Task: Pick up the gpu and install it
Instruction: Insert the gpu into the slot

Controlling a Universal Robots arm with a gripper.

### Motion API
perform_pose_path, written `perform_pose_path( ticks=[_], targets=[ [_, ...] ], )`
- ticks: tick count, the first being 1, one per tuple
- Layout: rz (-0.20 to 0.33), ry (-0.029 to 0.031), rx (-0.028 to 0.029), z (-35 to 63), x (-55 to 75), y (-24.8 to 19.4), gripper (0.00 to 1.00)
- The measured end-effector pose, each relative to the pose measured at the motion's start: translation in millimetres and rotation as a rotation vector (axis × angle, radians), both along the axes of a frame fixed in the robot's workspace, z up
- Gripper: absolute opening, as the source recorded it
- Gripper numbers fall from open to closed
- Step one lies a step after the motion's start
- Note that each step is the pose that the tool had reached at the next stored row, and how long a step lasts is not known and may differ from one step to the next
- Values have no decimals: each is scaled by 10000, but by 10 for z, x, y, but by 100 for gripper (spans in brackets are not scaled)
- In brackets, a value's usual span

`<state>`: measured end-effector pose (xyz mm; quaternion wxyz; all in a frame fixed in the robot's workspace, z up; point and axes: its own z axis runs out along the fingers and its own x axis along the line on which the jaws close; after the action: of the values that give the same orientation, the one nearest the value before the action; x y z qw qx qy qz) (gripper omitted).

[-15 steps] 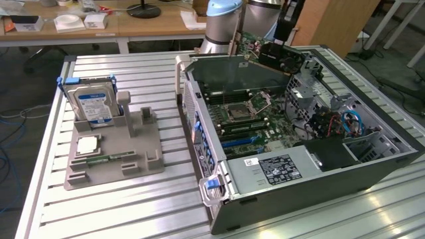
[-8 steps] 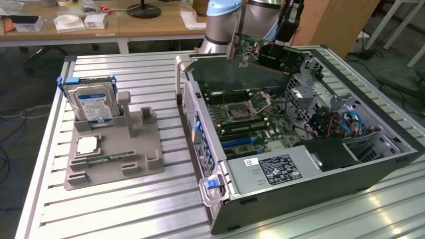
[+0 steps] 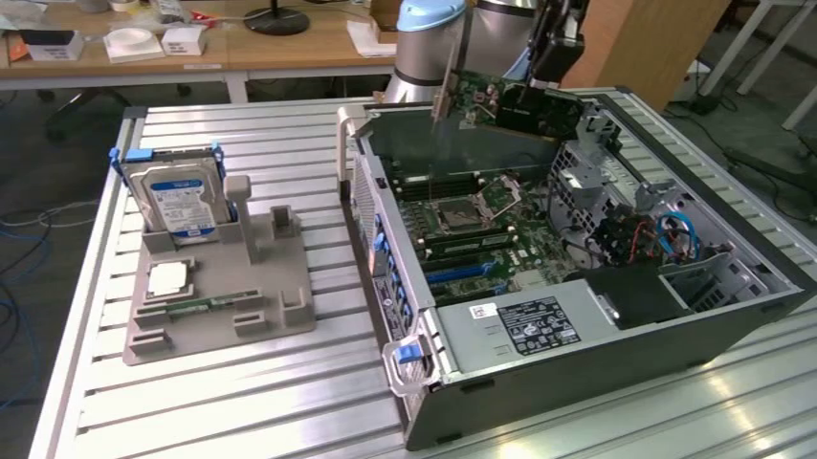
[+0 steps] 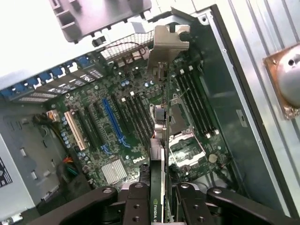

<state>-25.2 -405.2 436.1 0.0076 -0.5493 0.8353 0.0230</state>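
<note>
The gpu (image 3: 511, 105) hangs on edge above the far end of the open computer case (image 3: 613, 354). Its long axis runs across the exterior view, with the metal bracket at that view's left end. The gripper (image 3: 553, 69) reaches down from above, its fingers (image 4: 138, 204) clamped on the card's upper edge, over the motherboard (image 4: 112, 122).

Robotics lab, slatted aluminium bench (image 3: 230, 402), wooden desks (image 3: 255, 53), floor cables (image 3: 19, 228)
</note>
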Motion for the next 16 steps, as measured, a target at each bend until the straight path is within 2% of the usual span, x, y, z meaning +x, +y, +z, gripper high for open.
perform_pose_path(
  ticks=[7,12,14,16],
  targets=[
    [1201,-10,4,-7,0,0,26],
    [1931,-50,46,-12,0,0,26],
    [2230,-88,44,-17,1,0,26],
    [2454,-184,33,-23,0,-2,26]
  ],
)
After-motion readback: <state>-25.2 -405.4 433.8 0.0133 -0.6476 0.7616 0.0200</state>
